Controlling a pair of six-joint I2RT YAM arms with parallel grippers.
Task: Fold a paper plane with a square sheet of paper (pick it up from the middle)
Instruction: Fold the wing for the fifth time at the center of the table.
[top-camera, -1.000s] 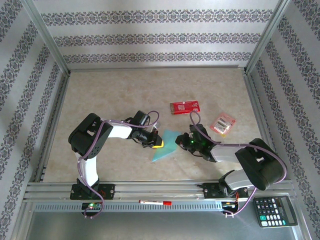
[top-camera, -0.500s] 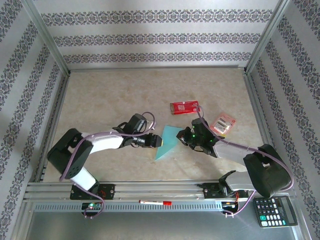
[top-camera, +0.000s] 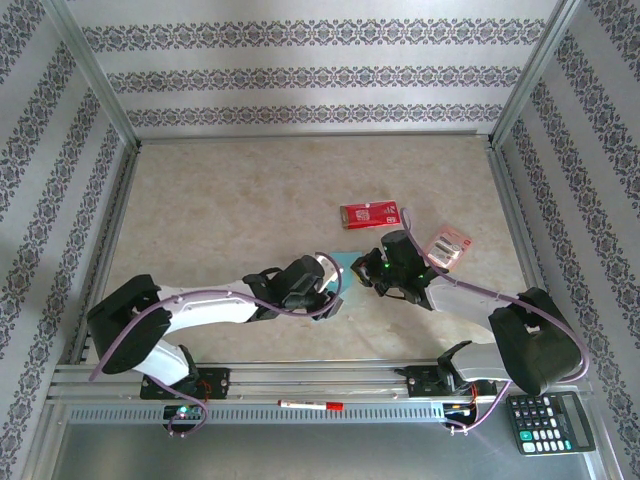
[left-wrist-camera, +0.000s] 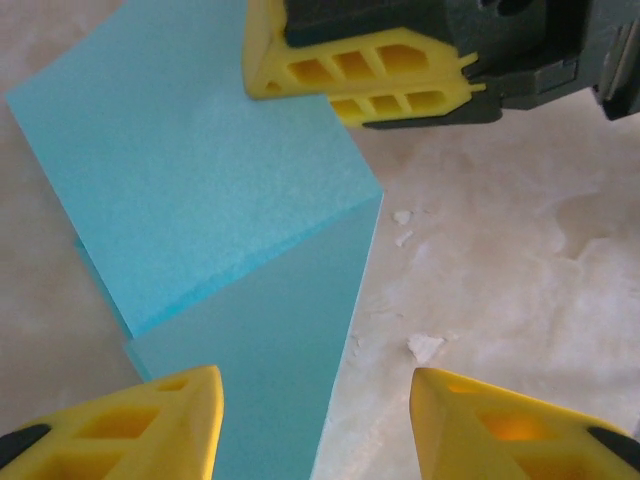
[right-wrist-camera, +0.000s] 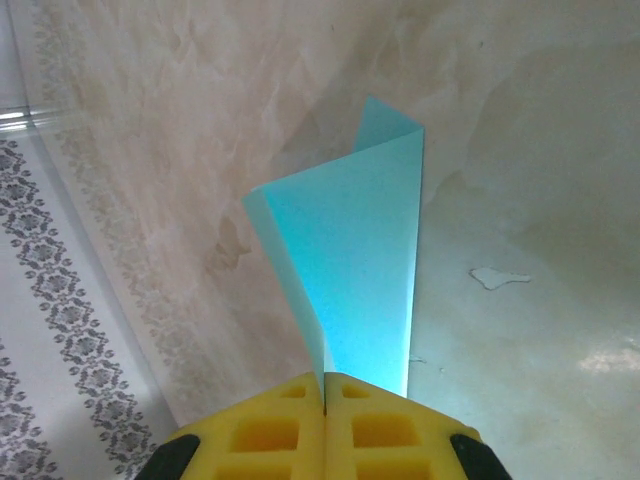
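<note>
Tabletop (left-wrist-camera: 500, 250) beige; wrist views reveal right gripper (right-wrist-camera: 325, 385) pinching sheet (left-wrist-camera: 200, 200), left gripper (left-wrist-camera: 315, 400) perhaps half-spread.

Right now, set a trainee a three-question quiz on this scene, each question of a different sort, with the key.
1. True or false: the right gripper is shut on the blue paper.
2. The left gripper is: A open, B shut on the paper, C shut on nothing.
3. Fill in: in the top view, the rectangular packet lying on the table just beyond the paper is ___ in colour.
Key: 1 true; 2 A; 3 red.
</note>
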